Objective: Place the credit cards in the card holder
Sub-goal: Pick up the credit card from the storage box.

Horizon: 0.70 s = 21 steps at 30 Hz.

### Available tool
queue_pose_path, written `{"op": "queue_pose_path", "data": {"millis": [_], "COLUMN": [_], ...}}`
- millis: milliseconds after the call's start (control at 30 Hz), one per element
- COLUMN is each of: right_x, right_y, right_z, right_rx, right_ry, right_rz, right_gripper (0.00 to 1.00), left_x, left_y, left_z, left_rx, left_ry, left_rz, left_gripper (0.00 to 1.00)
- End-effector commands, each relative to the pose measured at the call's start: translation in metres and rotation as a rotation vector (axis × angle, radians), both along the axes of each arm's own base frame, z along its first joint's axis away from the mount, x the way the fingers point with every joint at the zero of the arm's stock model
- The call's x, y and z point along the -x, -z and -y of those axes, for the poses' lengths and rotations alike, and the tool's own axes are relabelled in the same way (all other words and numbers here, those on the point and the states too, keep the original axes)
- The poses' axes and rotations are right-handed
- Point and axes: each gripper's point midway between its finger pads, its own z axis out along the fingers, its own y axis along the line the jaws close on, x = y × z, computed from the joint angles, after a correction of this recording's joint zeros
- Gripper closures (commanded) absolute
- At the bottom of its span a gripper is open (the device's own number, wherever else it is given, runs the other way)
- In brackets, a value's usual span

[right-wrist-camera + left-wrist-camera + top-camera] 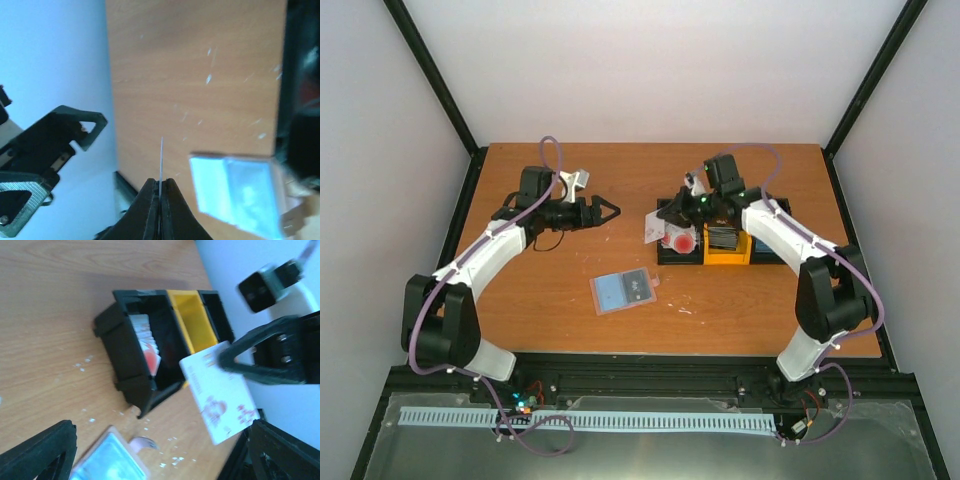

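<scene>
My right gripper [160,184] is shut on a white-and-red credit card [220,397], seen edge-on as a thin line in the right wrist view. It holds the card in the air left of the bins [705,245]. My left gripper [608,210] is open and holds nothing, pointing at that card from a short gap away. The card holder [623,290] lies open on the table, pale blue side up, in front of both grippers. More white-and-red credit cards [146,340] stand in the left black bin. Dark cards [720,238] fill the yellow bin.
The row of black and yellow bins stands at the table's right middle, under my right arm. Small white flecks [172,457] dot the wood near the card holder. Black frame rails edge the table [520,330] on both sides.
</scene>
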Motion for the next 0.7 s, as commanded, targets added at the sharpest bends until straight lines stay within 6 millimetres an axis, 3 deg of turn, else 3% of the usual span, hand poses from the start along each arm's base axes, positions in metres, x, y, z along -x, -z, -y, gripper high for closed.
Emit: {"op": "queue_pose_path", "data": {"millis": [0, 100, 233, 300, 467, 667], "right_x": [0.025, 0.051, 0.076, 0.080, 0.084, 0.090], "right_y": [-0.041, -0.033, -0.020, -0.019, -0.021, -0.017], "right_z": [-0.037, -0.049, -0.057, -0.060, -0.061, -0.061], "right_rx": [-0.302, -0.367, -0.385, -0.388, -0.401, -0.383], "right_ry": [0.032, 0.013, 0.016, 0.004, -0.011, -0.050], "right_rz": [-0.208, -0.343, -0.439, -0.441, -0.442, -0.423], "right_gripper": [0.97, 0.97, 0.97, 0.97, 0.97, 0.97], "left_x": [0.024, 0.040, 0.071, 0.080, 0.092, 0.101], "left_y": [-0.020, -0.005, -0.029, -0.034, -0.024, -0.025], "left_z": [0.012, 0.014, 0.025, 0.024, 0.028, 0.045], "left_rx": [0.150, 0.202, 0.408, 0.442, 0.465, 0.506], "left_ry": [0.066, 0.047, 0.134, 0.131, 0.119, 0.123], "left_rz": [-0.121, -0.328, -0.359, -0.394, -0.505, -0.600], "left_gripper": [0.05, 0.06, 0.08, 0.09, 0.14, 0.27]}}
